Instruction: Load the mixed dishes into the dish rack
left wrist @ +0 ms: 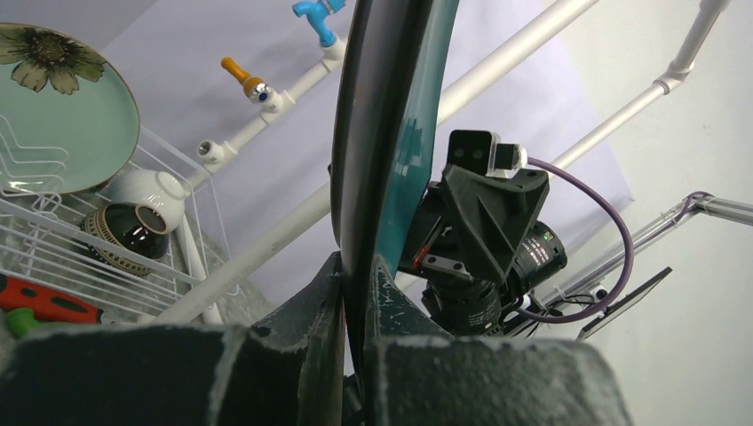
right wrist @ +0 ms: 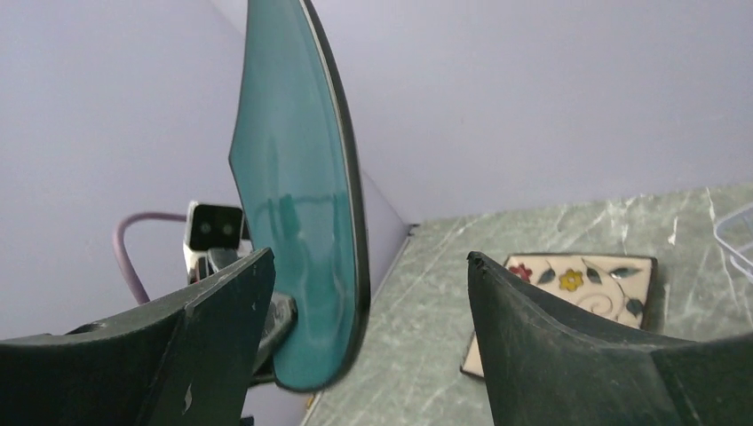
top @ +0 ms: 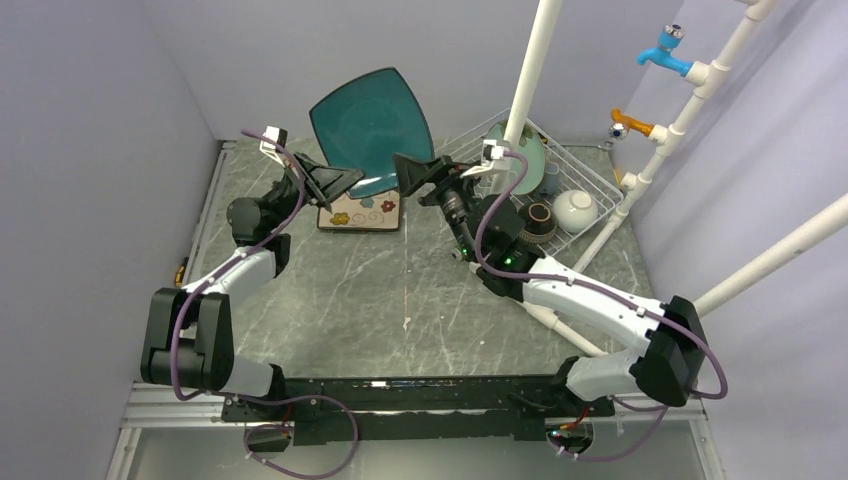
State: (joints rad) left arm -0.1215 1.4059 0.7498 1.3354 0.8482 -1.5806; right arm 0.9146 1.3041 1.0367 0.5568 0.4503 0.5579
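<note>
Right wrist view shows the right gripper (right wrist: 368,256) wide open and empty, facing the edge of the upright glossy teal square plate (right wrist: 297,204), which the left gripper (top: 343,181) clamps left of the white wire dish rack (top: 600,190), so the right jaws should probably straddle it deeply before closing.

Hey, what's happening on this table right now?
The left tool is clamped on the teal square plate, holding it upright. The right tool is open with the plate's opposite edge between its fingers, not gripping yet. The mint-green plate, white bowl and brown bowl sit in the dish rack; the cream flowered plate lies on the table.
</note>
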